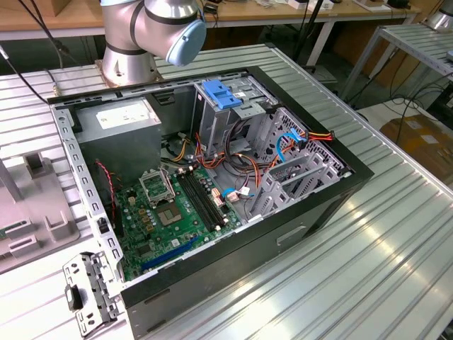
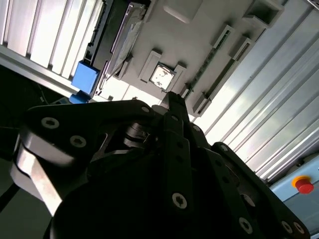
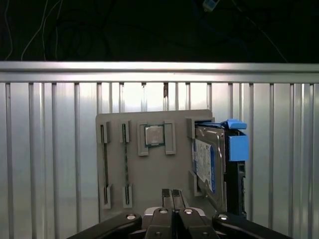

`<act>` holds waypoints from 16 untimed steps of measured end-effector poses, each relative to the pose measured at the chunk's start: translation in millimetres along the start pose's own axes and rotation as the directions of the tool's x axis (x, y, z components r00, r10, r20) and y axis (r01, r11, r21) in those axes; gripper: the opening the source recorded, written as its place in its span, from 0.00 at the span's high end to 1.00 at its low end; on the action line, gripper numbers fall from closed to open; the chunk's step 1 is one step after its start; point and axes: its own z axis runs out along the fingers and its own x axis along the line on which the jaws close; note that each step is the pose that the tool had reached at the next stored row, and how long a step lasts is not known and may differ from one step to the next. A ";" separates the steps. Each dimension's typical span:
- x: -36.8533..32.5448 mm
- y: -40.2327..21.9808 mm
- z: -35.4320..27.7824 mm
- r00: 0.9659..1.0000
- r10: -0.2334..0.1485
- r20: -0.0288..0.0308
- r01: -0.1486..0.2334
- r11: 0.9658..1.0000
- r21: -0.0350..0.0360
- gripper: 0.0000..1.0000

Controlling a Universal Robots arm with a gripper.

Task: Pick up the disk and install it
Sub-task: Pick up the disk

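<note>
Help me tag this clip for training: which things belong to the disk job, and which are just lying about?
Job: disk, standing in the holder; gripper, near it; open case.
Lying about: chip in the holder; power supply; motherboard; loose bracket beside the case.

1. Flat rectangular metal disk (image 3: 203, 164): glossy white-and-blue paper label, smooth light-blue plastic rails.
2. Grey moulded plastic holder tray (image 3: 149, 174) just ahead of the gripper (image 3: 172, 195): matt.
3. Ribbed silver metal table (image 3: 50, 149) under both: shiny.
4. Gripper: matt black, bright metal screws.
</note>
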 end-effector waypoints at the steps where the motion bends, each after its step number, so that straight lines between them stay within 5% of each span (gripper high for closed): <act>1: 0.0 0.0 0.0 1.000 0.000 0.000 0.000 1.000 0.001 0.89; 2: 0.0 0.1 0.0 1.000 0.000 0.001 0.000 1.000 0.001 0.89; 4: 0.0 0.0 0.0 1.000 0.000 0.023 0.000 1.000 0.001 0.89; 5: -0.1 0.1 0.0 1.000 0.000 0.027 -0.001 1.000 0.001 0.89; 16: 0.0 0.0 1.5 1.000 0.000 0.027 0.000 1.000 0.001 0.89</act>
